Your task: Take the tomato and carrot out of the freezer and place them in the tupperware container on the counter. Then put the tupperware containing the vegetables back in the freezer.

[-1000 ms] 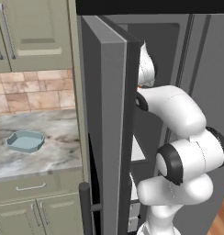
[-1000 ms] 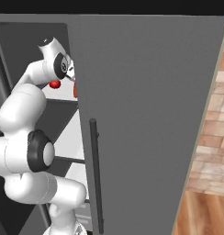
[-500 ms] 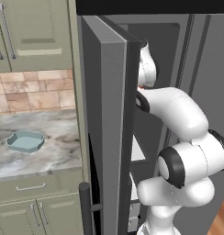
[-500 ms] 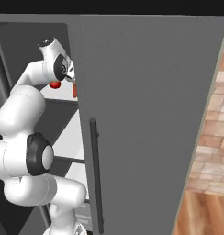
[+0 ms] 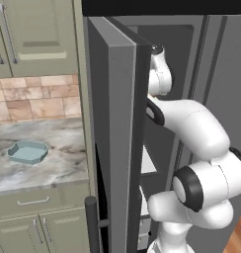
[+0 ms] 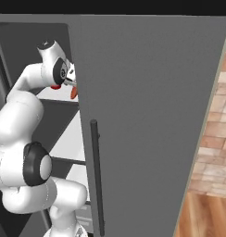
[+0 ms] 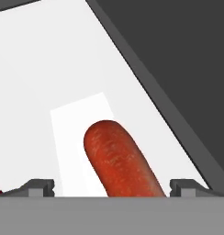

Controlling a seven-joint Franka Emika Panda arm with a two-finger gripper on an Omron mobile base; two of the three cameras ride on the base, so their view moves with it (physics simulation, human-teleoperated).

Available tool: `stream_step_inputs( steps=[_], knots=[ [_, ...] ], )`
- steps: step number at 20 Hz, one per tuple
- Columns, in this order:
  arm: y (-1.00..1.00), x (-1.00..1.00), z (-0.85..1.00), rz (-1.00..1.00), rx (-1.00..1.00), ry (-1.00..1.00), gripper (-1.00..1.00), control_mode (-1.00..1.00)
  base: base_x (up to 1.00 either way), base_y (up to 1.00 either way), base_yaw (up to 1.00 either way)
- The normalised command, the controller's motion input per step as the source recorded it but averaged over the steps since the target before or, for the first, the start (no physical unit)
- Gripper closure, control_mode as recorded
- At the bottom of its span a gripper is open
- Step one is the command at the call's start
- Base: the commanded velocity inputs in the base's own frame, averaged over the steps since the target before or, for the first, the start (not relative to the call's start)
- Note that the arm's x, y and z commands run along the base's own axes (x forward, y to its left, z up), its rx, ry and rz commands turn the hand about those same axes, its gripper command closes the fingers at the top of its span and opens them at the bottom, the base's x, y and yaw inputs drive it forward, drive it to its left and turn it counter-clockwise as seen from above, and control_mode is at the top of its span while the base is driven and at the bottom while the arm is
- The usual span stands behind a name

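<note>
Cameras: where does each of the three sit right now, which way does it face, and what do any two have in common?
Left base view: behind the arm on its left, facing the open freezer and the counter with the tupperware container; the white arm rises at lower right.
Right base view: behind the arm on its right, facing the freezer front; the arm reaches in from lower left toward the carrot and tomato.
Hand view: on the hand, looking along the open gripper at the carrot on a white shelf.
Shared: right base and hand views both show the carrot.
</note>
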Motion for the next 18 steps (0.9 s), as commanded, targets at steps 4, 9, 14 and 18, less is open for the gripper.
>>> stream_step_inputs(
  steps=[4,9,14,18],
  knots=[
    [-0.22,-0.01,-0.19,0.05,0.00,0.00,-1.00,-1.00,0.00,0.00,0.00],
    [-0.24,0.00,-0.21,0.03,0.00,0.00,-1.00,-1.00,0.00,0.00,0.00],
    [-0.39,0.00,-0.31,0.00,0.00,0.00,-1.00,-1.00,0.00,0.00,0.00],
    [-0.37,0.04,-0.42,0.00,0.00,0.00,-1.00,-1.00,0.00,0.00,0.00]
  ],
)
